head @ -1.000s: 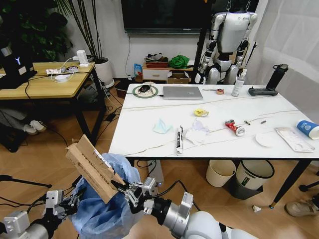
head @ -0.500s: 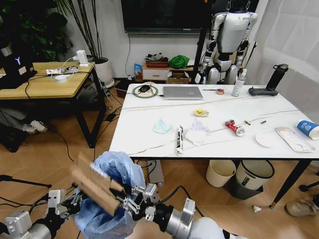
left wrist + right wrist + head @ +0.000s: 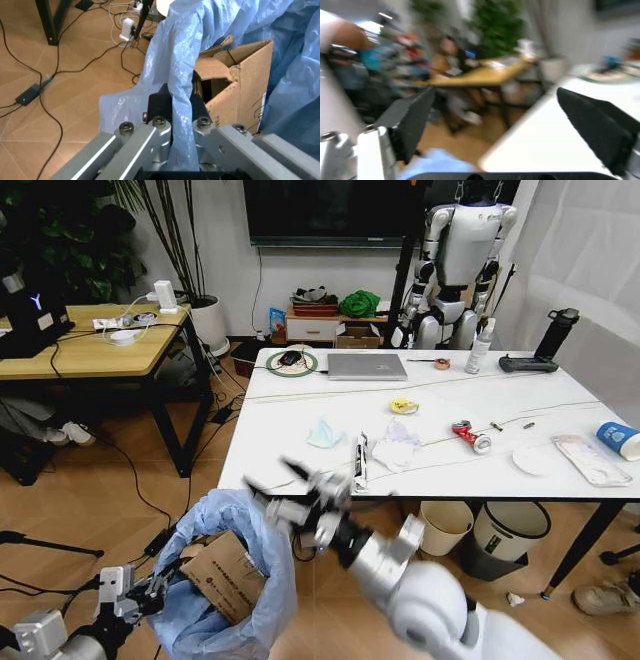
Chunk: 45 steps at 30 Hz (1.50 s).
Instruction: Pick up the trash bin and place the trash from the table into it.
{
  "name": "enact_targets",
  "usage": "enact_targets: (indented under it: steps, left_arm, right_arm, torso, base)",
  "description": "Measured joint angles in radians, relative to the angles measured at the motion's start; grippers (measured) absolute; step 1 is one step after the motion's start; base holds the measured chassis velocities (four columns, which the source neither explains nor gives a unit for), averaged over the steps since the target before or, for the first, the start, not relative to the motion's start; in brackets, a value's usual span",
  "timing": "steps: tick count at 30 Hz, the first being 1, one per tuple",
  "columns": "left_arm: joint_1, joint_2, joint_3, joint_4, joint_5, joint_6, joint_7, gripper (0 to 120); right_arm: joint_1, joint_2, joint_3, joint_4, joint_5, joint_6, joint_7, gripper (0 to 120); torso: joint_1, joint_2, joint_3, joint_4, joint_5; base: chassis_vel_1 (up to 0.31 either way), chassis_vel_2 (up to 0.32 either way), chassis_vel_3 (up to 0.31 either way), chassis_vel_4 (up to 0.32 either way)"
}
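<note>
The trash bin (image 3: 240, 525), lined with a crinkled light-blue bag, hangs above the floor at the lower left, off the table's near-left corner. A brown cardboard piece (image 3: 228, 573) lies inside it, and its torn edge (image 3: 240, 86) shows in the left wrist view. My left gripper (image 3: 150, 592) is shut on the bag-covered rim (image 3: 182, 108). My right gripper (image 3: 275, 480) hovers open and empty above the bin, by the table's (image 3: 300, 395) front edge. On the table lie a pale blue mask (image 3: 324, 434), a wrapper (image 3: 360, 461), white tissue (image 3: 397, 448), a yellow roll (image 3: 403, 406), a can (image 3: 470, 436) and a blue cup (image 3: 618, 439).
A laptop (image 3: 366, 366) and a bottle (image 3: 478, 346) sit at the table's far side. A cream bin (image 3: 441, 527) and a grey bin (image 3: 509, 530) stand under it. A wooden desk (image 3: 90, 340) is to the left, and a humanoid robot (image 3: 460, 260) stands behind.
My right gripper let go of the cardboard, which dropped into the bin. It then opened and rose toward the table's front edge. The left gripper kept its hold.
</note>
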Motion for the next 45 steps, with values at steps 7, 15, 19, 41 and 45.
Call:
enact_targets:
  steps: [7, 15, 19, 41, 45]
  left_arm:
    - [-0.001, -0.011, 0.003, -0.002, 0.011, -0.013, 0.007, 0]
    - [-0.002, -0.035, 0.014, -0.010, 0.034, -0.029, 0.021, 0]
    - [-0.003, -0.037, 0.015, -0.011, 0.034, -0.031, 0.023, 0]
    - [-0.022, -0.020, 0.018, 0.004, 0.023, -0.033, 0.024, 0]
    - [-0.024, -0.019, 0.018, 0.007, 0.021, -0.033, 0.024, 0]
  right_arm:
    - [-0.021, 0.033, 0.092, -0.097, -0.035, -0.221, 0.194, 100]
    - [-0.027, 0.103, 0.117, -0.243, -0.098, -0.282, 0.233, 100]
    - [-0.016, 0.127, 0.120, -0.284, -0.118, -0.280, 0.231, 100]
    - [-0.004, 0.129, 0.137, -0.375, -0.156, -0.237, 0.180, 41]
    - [-0.001, 0.129, 0.135, -0.380, -0.157, -0.235, 0.176, 23]
  torso:
    - [0.000, 0.000, 0.000, -0.0003, 0.0000]
    - [0.000, 0.000, 0.000, -0.0001, 0.0002]
    - [0.000, 0.000, 0.000, 0.0001, 0.0000]
    - [0.000, 0.000, 0.000, -0.0001, -0.0001]
    - [0.000, 0.000, 0.000, -0.0001, -0.0001]
  base:
    - [0.000, 0.000, 0.000, 0.000]
    - [0.000, 0.000, 0.000, 0.000]
    - [0.000, 0.000, 0.000, 0.000]
    - [0.000, 0.000, 0.000, 0.000]
    - [0.000, 0.000, 0.000, 0.000]
